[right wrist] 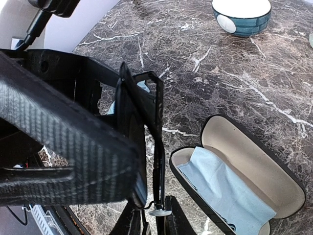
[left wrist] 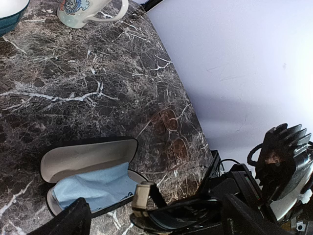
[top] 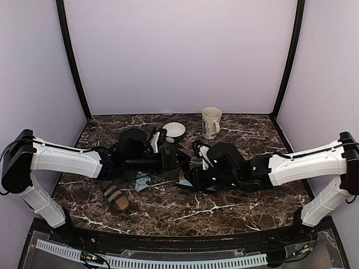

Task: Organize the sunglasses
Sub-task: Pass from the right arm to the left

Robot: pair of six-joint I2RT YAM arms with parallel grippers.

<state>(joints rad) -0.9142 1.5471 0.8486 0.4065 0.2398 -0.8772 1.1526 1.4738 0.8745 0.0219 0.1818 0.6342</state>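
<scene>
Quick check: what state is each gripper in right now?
Left gripper: open.
Right gripper: closed on the sunglasses.

Left fingers (left wrist: 68, 220) spread wide, right fingers (right wrist: 177, 220) pinched narrow.

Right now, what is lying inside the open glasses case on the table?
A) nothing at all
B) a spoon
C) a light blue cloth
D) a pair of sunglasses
C: a light blue cloth lies spread in one half of the open case, and the other half shows only its pale lining.
</scene>
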